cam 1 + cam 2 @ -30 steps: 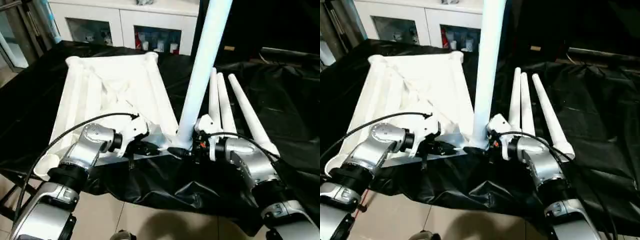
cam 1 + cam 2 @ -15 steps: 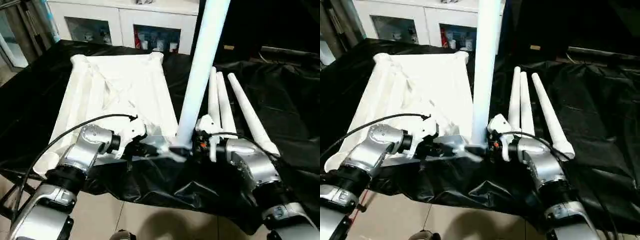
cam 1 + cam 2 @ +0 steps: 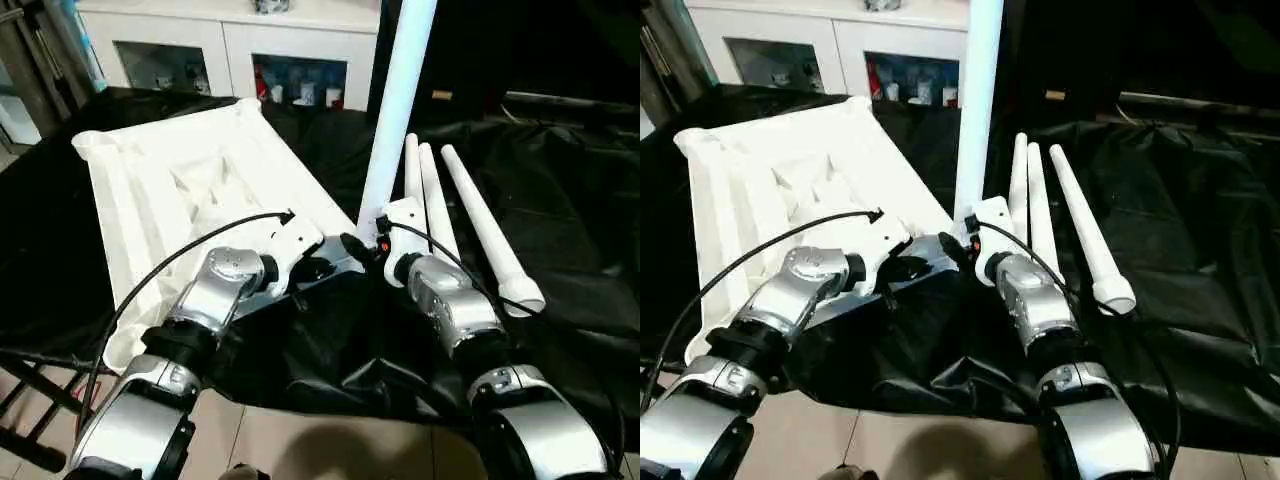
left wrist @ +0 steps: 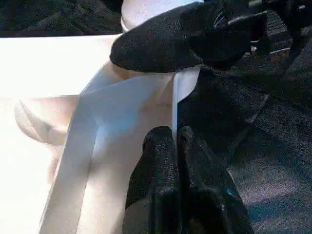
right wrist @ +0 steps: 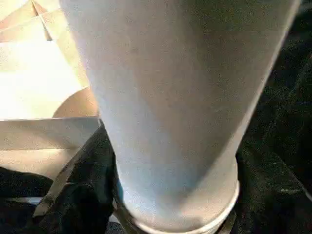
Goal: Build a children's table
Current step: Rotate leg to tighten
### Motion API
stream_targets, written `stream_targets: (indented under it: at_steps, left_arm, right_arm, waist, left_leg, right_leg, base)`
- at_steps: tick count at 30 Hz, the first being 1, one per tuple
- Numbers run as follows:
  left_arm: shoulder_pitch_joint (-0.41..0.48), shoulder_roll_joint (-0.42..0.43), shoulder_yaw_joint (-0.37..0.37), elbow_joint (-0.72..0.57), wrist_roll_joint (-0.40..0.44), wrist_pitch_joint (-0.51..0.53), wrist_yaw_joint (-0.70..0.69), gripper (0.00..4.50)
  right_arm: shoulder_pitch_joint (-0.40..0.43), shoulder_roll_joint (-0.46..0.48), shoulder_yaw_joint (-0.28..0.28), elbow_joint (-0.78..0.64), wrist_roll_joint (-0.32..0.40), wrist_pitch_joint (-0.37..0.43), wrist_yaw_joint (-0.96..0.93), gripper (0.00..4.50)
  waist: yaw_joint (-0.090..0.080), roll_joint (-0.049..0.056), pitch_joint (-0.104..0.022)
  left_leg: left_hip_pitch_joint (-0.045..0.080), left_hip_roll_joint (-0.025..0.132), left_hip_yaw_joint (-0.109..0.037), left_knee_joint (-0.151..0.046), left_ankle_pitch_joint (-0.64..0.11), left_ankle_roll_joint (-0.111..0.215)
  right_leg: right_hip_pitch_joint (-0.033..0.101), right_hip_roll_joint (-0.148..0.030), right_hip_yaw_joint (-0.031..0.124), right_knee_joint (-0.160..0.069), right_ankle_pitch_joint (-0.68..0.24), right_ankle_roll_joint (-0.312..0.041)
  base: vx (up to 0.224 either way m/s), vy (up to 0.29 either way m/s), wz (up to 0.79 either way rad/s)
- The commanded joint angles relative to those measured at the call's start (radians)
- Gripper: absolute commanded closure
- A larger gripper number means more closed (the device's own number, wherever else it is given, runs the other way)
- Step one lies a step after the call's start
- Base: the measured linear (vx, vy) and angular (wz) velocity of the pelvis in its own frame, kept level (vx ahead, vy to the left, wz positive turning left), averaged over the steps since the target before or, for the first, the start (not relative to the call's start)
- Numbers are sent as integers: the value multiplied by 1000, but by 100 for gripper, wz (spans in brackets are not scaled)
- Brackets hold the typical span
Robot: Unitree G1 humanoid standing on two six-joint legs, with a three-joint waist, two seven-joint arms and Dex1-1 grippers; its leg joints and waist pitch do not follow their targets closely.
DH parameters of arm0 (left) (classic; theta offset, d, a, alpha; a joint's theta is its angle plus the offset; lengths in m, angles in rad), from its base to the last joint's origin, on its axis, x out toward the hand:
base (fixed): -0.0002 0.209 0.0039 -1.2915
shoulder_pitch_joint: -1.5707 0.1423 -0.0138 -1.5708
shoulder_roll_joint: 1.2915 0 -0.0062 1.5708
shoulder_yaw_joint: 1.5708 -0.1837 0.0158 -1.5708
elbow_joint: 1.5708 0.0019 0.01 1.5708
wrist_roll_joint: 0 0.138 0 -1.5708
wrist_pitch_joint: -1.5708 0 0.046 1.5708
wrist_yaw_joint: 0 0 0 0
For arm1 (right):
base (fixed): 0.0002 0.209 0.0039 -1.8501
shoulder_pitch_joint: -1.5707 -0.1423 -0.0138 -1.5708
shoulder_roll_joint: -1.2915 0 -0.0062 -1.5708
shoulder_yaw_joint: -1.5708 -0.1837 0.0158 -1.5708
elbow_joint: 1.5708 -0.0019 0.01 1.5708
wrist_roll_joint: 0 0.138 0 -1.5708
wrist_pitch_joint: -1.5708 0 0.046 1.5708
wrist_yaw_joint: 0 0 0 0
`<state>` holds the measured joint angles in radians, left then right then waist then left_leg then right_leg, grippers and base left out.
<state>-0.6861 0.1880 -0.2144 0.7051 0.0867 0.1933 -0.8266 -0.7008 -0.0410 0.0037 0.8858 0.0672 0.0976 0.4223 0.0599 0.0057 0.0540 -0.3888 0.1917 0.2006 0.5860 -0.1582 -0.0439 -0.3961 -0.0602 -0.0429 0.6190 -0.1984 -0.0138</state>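
Table top: you see one white table top (image 3: 190, 180) lying upside down on the black cloth (image 3: 560, 170), its near corner at the cloth's front edge.
Legs: four; one standing leg (image 3: 398, 110) rises at that near corner, three lying legs (image 3: 470, 225) rest side by side to its right, with free cloth beyond.
Left gripper (image 4: 176, 146): clenched, fingertips gripping the top's rim.
Right gripper (image 3: 362, 248): grasping the standing leg near its base.

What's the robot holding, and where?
The right gripper holds the upright leg at its bottom end, by the table top's corner. The left gripper is shut on the table top's rim.
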Motion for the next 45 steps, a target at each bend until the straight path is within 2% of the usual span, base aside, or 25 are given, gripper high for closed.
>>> stream_targets:
  at_steps: [1,4,6,7,10,13,16,17,19,22,28,38,41,43,44,45]
  left_arm:
    - [-47,-66,-1,-38,-34,-35,12,450]
    - [-31,-42,-11,-51,-40,-49,-44,450]
    - [-20,-23,-18,-62,-48,-56,-85,450]
    - [-16,-12,-20,-69,-51,-57,-104,450]
    - [-3,21,-26,-81,-61,-68,-170,450]
    - [5,60,-28,-83,-70,-82,-242,450]
    - [11,81,-28,-82,-74,-94,-284,450]
    - [19,99,-31,-87,-81,-99,-323,450]
    - [30,119,-33,-101,-94,-100,-369,450]
    - [44,153,-35,-117,-105,-105,-433,450]
    - [50,182,-35,-117,-110,-113,-478,450]
    - [54,170,-25,-125,-115,-102,-460,450]
    - [41,133,-10,-109,-105,-85,-378,450]
    - [30,111,-6,-94,-93,-80,-319,450]
    - [29,107,-6,-92,-90,-79,-307,450]
    - [20,91,-3,-79,-77,-75,-257,450]
  right_arm:
    - [1,80,61,43,6,14,104,105]
    - [10,51,84,22,-7,-7,160,61]
    - [30,26,101,-16,-1,-12,230,61]
    - [42,11,113,-37,0,-16,268,61]
    - [76,-35,134,-98,13,-21,380,61]
    - [121,-97,158,-190,38,-1,507,61]
    - [144,-132,168,-229,44,2,568,61]
    - [158,-156,172,-254,46,6,604,61]
    - [169,-178,174,-277,51,12,633,61]
    - [188,-212,172,-318,55,24,676,61]
    - [205,-237,179,-355,61,52,716,61]
    - [215,-222,187,-375,81,96,720,134]
    - [204,-177,168,-332,68,113,629,158]
    - [188,-144,158,-282,44,94,545,158]
    - [185,-138,157,-272,38,87,526,166]
    - [166,-113,145,-226,23,81,450,168]
  waist:
    - [1,-2,-68]
    - [1,-2,-68]
    - [2,-2,-69]
    - [4,1,-70]
    - [6,0,-75]
    - [12,2,-74]
    - [17,1,-72]
    - [22,5,-71]
    - [26,3,-71]
    - [32,4,-72]
    - [32,3,-71]
    - [34,1,-72]
    - [32,1,-72]
    - [28,0,-70]
    - [23,1,-67]
    - [20,-1,-66]
  left_leg:
    - [26,42,-23,-62,-217,24]
    - [26,42,-23,-62,-218,25]
    - [24,42,-24,-62,-206,33]
    - [23,43,-24,-61,-192,41]
    - [21,45,-22,-57,-153,66]
    - [21,46,-21,-56,-147,81]
    - [25,48,-19,-56,-178,74]
    - [26,49,-20,-57,-186,66]
    - [27,51,-20,-59,-196,56]
    - [28,51,-20,-59,-194,51]
    - [28,50,-21,-61,-206,36]
    - [27,49,-21,-59,-185,43]
    - [26,49,-21,-60,-189,34]
    - [27,47,-22,-61,-206,25]
    - [29,47,-23,-63,-225,14]
    - [29,46,-24,-64,-240,4]
  right_leg:
    - [40,-83,43,-77,-133,-228]
    - [42,-83,43,-78,-141,-226]
    - [44,-83,42,-75,-118,-229]
    - [46,-82,41,-73,-89,-230]
    - [49,-80,39,-62,-6,-249]
    - [50,-78,36,-62,5,-256]
    - [44,-80,37,-66,-36,-259]
    - [43,-81,38,-68,-58,-256]
    - [42,-81,38,-68,-71,-256]
    - [40,-79,39,-66,-58,-250]
    - [40,-81,38,-67,-82,-247]
    - [40,-82,38,-65,-68,-251]
    - [39,-83,39,-65,-79,-248]
    - [39,-84,39,-71,-113,-243]
    - [35,-85,40,-76,-151,-238]
    - [37,-87,41,-78,-186,-229]
  base:
    - [0,0,0]
    - [0,0,0]
    - [0,0,0]
    - [0,0,0]
    - [0,0,0]
    - [0,0,0]
    - [0,0,0]
    - [0,0,0]
    - [0,0,0]
    - [0,0,0]
    - [0,0,0]
    - [0,0,0]
    - [0,0,0]
    - [0,0,0]
    - [0,0,0]
    - [0,0,0]
